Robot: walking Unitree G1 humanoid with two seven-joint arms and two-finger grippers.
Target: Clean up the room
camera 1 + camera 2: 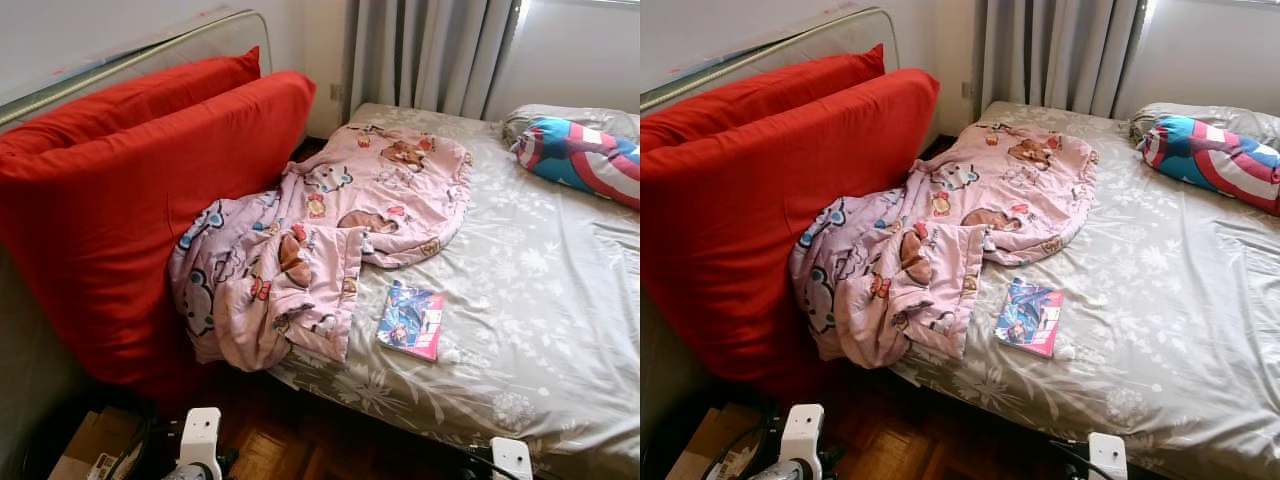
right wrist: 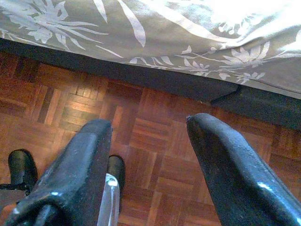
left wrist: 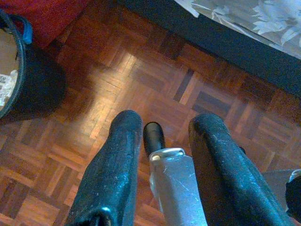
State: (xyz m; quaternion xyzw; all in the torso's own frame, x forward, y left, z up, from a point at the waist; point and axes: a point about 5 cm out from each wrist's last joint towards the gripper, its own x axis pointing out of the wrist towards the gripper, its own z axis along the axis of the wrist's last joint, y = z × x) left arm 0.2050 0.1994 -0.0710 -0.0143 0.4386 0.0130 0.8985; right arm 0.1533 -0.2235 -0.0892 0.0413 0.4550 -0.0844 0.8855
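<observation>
A pink cartoon-print blanket (image 1: pixel 320 240) lies crumpled across the near left part of the bed (image 1: pixel 540 330), one end spilling over the mattress edge toward the floor and pressing against a big red cushion (image 1: pixel 130 210) that leans upright beside the bed. Just beside the blanket's lower edge, flat on the grey flowered sheet, lies a small book (image 1: pixel 411 320) with a bright cover. At the far right of the bed rests a bolster pillow (image 1: pixel 585 158) in blue, red and white, near the grey curtains (image 1: pixel 430 50). Both arms hang low over the wood parquet floor (image 3: pixel 155 89) at the foot of the bed. The left gripper (image 3: pixel 162 125) has its two black fingers spread apart with nothing between them, and a dark bin (image 3: pixel 28 80) stands on the floor near it. The right gripper (image 2: pixel 148 125) is likewise spread wide and empty, pointing at the floor just below the hanging edge of the sheet.
</observation>
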